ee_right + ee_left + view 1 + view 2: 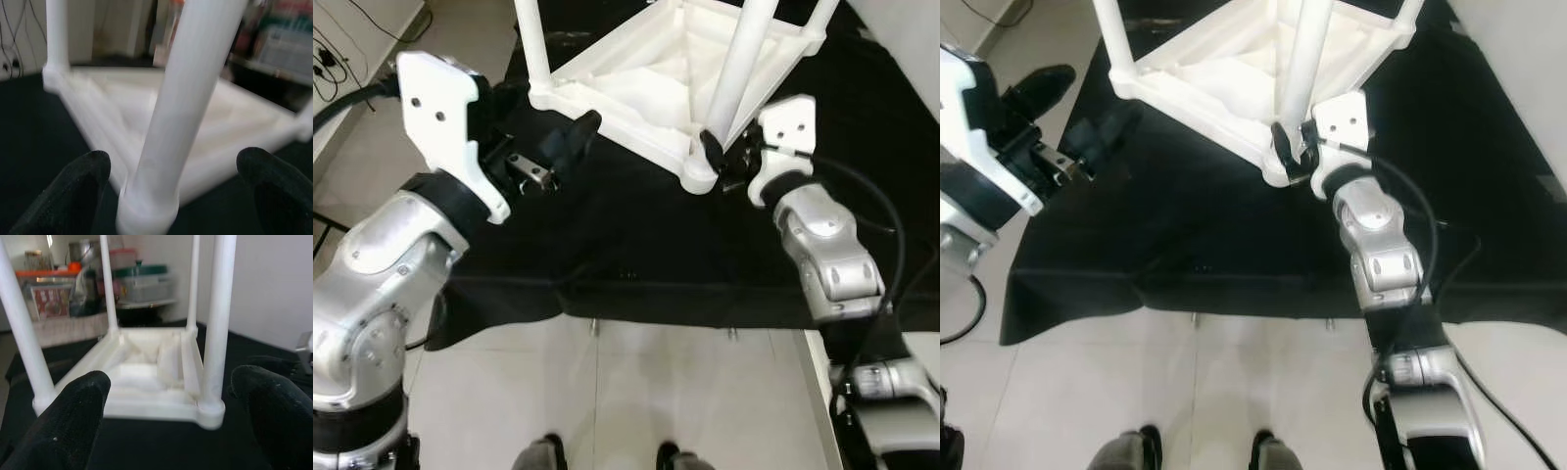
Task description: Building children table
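On the black cloth rests the white table, upside down, legs upward. Right gripper — fingers spread short of the near-right leg. Left gripper hovers spread, just left of the frame.

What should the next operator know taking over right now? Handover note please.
Left gripper: open, empty, held over the black cloth short of the table's left corner.
Right gripper: open, fingers short of the near-corner leg, well above its base, not closed on it.
White children's table: upside down on the cloth, four legs standing in their corner sockets.
Done: all four legs appear fitted.
Left: probably check that the near leg is seated, then flip the table upright. Seating depth cannot be judged from these views.
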### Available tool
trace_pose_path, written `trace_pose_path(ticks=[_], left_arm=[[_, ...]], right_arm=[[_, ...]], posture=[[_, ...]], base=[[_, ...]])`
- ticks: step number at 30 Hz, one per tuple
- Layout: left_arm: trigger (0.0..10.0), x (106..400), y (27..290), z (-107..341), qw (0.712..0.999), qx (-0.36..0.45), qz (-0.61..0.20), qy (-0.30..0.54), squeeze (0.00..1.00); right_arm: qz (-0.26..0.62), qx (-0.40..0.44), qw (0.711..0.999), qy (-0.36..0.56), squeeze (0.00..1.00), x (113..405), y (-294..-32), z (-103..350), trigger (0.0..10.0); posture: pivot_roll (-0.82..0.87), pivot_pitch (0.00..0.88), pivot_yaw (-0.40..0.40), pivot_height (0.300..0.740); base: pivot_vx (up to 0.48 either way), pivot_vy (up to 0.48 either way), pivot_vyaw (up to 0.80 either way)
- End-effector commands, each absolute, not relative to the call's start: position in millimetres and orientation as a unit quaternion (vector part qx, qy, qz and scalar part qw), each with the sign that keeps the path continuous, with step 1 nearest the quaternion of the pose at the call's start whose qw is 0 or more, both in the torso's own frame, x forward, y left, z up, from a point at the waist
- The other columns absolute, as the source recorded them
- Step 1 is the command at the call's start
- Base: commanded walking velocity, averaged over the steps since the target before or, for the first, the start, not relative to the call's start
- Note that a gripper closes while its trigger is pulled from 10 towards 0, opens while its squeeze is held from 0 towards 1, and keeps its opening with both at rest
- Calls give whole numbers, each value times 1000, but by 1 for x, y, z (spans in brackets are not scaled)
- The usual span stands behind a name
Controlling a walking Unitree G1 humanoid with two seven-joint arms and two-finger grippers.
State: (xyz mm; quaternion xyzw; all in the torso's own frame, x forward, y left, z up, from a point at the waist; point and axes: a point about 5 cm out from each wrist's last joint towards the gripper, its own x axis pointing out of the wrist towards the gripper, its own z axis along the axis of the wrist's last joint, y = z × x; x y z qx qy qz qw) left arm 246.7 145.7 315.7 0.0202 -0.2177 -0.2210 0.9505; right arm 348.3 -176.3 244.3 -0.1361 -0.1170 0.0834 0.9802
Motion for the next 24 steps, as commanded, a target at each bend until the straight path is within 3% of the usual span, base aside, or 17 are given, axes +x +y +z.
trace_pose_path(ticks=[1, 6, 9, 10, 15, 19, 24], left_arm=[[10000, 244, 142, 287, 964, 17, -201, -176, 0], [10000, 243, 141, 271, 970, 16, -190, -151, 0], [10000, 241, 143, 260, 975, 10, -176, -133, 0], [10000, 239, 151, 240, 984, 9, -146, -102, 0], [10000, 221, 164, 191, 997, 6, -77, -16, 0], [10000, 199, 167, 157, 998, 6, -48, 45, 0], [10000, 189, 171, 153, 998, 4, -22, 52, 0]], right_arm=[[65, -140, 986, -70, 1000, 334, -175, 213, 10000], [50, -144, 987, -44, 1000, 326, -177, 195, 10000], [89, -160, 983, -5, 1000, 315, -170, 177, 10000], [167, -153, 974, 7, 0, 301, -154, 168, 10000], [285, -133, 949, 20, 0, 281, -124, 156, 10000], [271, -117, 955, 28, 0, 285, -110, 145, 10000], [261, -114, 958, 22, 0, 288, -109, 145, 10000]], posture=[[4, 132, -6, 740], [4, 132, -6, 740], [6, 126, -7, 740], [-2, 123, 3, 740], [10, 116, 2, 740], [27, 112, -2, 740], [43, 107, -5, 740]], base=[[0, 0, 0], [0, 0, 0], [0, 0, 0], [0, 0, 0], [0, 0, 0], [0, 0, 0], [0, 0, 0]])
